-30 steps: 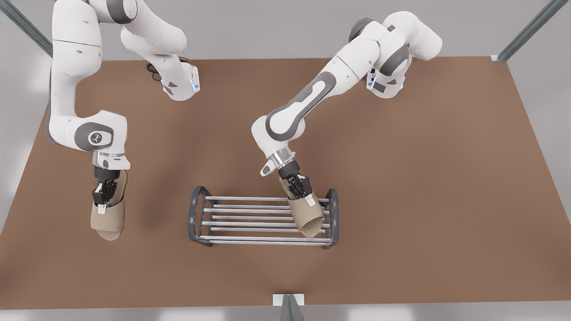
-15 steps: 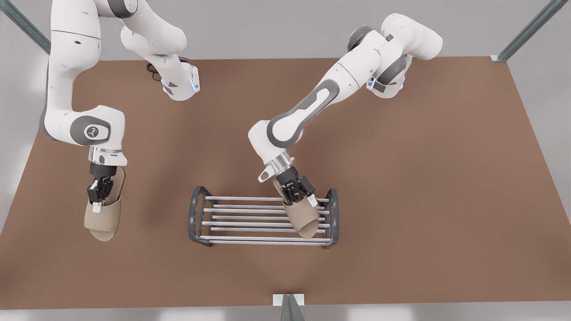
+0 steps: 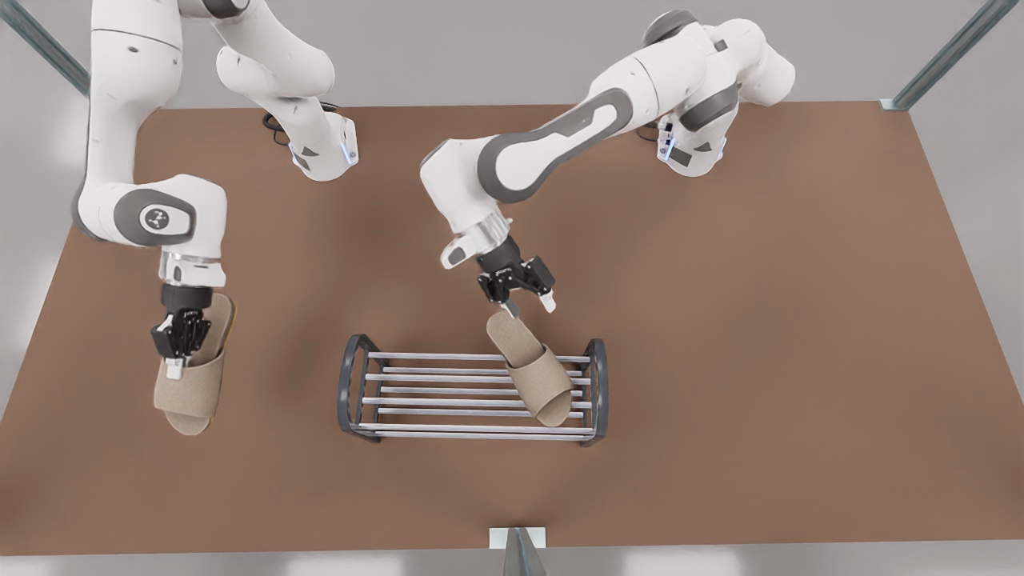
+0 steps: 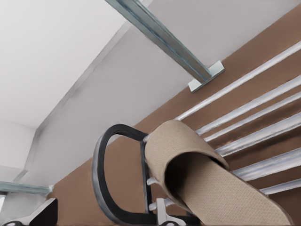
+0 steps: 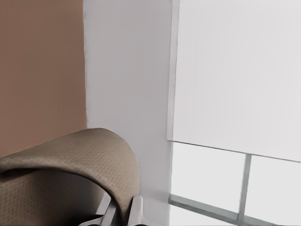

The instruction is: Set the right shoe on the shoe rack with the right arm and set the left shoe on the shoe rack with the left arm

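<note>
Tan left shoe [image 3: 534, 376]: you see it lying across the rods at the front view's right end of the rack, set at an angle. Its heel pokes out past the far rod and its open toe points to the near right. In the left wrist view the same slipper [image 4: 211, 188] rests on the rods just beside one arched end frame.
Shoe rack [image 3: 350, 392]: it stands on the brown table [image 3: 760, 360], near the middle and a little toward the near edge. Silver rods run between two dark end frames [image 4: 99, 174], and the rods on the front view's left side are bare.
Left gripper [image 3: 530, 307]: you find it just beyond the heel of the left shoe, on the far side of the rack. Its jaws are spread wide and nothing is between them.
Right shoe [image 3: 192, 392]: it hangs toe-down on the front view's left, well apart from the rack. The right wrist view gives you its woven strap [image 5: 61, 174] up close.
Right gripper [image 3: 178, 360]: it points down into the slipper and is clamped on the right shoe at the strap's edge.
</note>
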